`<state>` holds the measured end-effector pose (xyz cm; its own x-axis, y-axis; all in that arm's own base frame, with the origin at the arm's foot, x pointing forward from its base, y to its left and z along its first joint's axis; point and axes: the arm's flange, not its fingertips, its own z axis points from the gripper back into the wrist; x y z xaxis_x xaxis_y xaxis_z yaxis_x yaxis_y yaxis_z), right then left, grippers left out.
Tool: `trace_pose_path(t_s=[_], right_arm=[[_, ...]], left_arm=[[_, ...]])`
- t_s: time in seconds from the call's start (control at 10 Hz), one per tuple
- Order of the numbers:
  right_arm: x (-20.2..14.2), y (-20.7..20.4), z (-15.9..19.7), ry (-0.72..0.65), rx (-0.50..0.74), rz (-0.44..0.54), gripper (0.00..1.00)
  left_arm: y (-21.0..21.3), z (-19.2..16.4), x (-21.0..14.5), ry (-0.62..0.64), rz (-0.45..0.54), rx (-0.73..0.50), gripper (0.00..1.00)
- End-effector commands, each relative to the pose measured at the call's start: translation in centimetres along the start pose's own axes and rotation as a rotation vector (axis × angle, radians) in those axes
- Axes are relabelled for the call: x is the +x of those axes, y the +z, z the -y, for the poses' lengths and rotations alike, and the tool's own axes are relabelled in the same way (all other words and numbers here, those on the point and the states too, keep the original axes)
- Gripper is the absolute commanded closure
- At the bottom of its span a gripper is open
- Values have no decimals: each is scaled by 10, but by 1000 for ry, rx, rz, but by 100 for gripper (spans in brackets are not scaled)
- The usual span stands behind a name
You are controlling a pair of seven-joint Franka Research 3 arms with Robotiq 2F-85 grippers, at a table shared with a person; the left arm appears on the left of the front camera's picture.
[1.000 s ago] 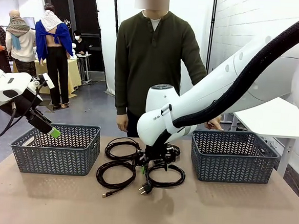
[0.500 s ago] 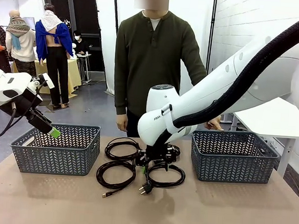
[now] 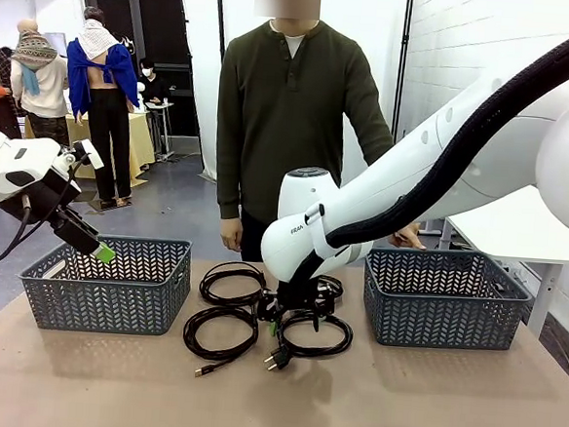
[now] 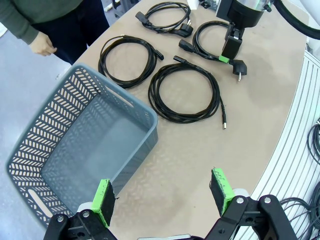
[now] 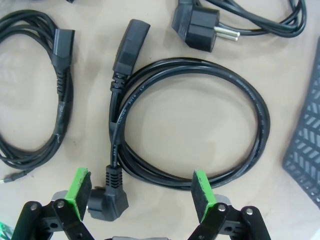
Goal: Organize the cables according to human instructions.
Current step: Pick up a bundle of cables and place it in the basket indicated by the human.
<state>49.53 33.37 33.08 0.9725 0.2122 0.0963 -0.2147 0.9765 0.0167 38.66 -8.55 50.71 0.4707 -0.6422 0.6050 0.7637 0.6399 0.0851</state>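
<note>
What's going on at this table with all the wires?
The right gripper, jaws open, straddles one coiled black cable on the brown table; three more coils lie beside it, none lifted. The left gripper hangs open near the left grey plastic basket. A person in an olive sweater stands opposite, one hand at the right basket.

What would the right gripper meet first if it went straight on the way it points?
The right gripper, open, points down at the table. Going straight on, it would likely meet the near arc of the cable coil between its fingers first, perhaps its angled plug too; depth is hard to judge.
</note>
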Motion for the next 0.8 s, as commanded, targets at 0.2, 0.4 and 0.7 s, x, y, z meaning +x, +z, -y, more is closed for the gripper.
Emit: trace_pose_path(t_s=[0.2,0.4,0.7], right_arm=[[12,-11,-9,-40,-23,-3,0],[13,-15,-7,-54,-35,3,0],[16,-18,-7,-53,-39,6,0]], left_arm=[[-1,-2,-1,10,11,-6,0],[-1,-2,-1,10,11,-6,0],[-1,-2,-1,10,11,-6,0]])
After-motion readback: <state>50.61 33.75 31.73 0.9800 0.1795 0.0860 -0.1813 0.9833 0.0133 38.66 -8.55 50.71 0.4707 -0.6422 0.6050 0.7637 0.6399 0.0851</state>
